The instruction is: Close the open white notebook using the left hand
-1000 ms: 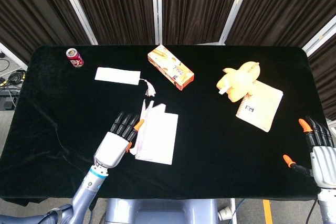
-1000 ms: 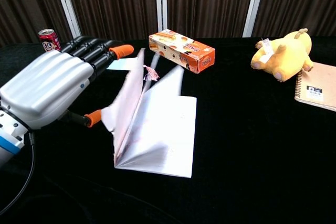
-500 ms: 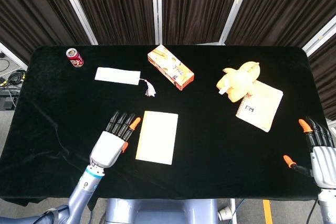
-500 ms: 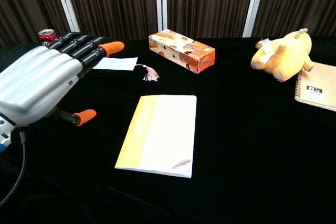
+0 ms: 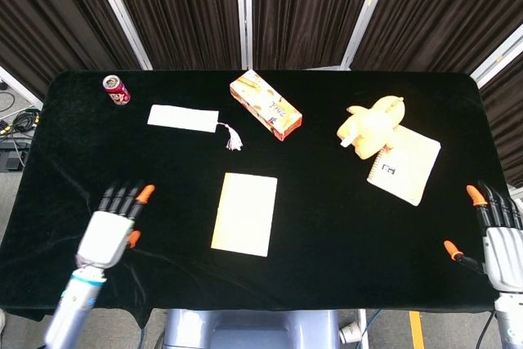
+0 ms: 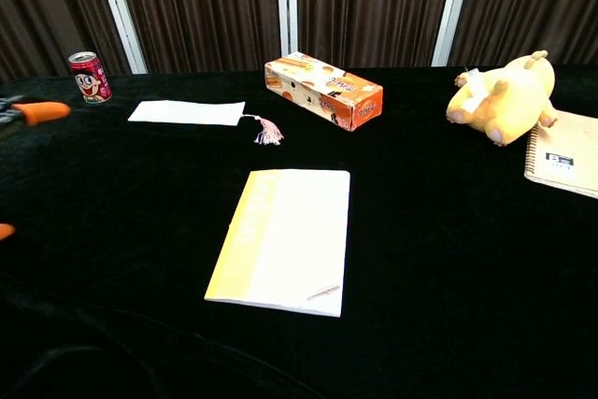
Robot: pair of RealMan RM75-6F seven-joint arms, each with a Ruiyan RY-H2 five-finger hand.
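Note:
The white notebook [image 5: 244, 213] lies shut and flat at the table's middle front, a yellow band along its spine side [image 6: 285, 238]. My left hand [image 5: 112, 226] hovers open over the front left of the table, well left of the notebook, fingers apart and holding nothing. In the chest view only two of its orange fingertips [image 6: 37, 111] show at the left edge. At the front right corner my right hand [image 5: 495, 236] stays open, far from the notebook.
A red can [image 5: 115, 89] stands at the back left. A white bookmark with a tassel [image 5: 185, 118], an orange snack box [image 5: 265, 105], a yellow plush toy [image 5: 372, 123] and a spiral notepad [image 5: 404, 166] lie across the back half.
One second ago the notebook's cover stood raised beside my left hand; it has dropped shut. My left hand has since pulled away leftward toward the table's front-left edge.

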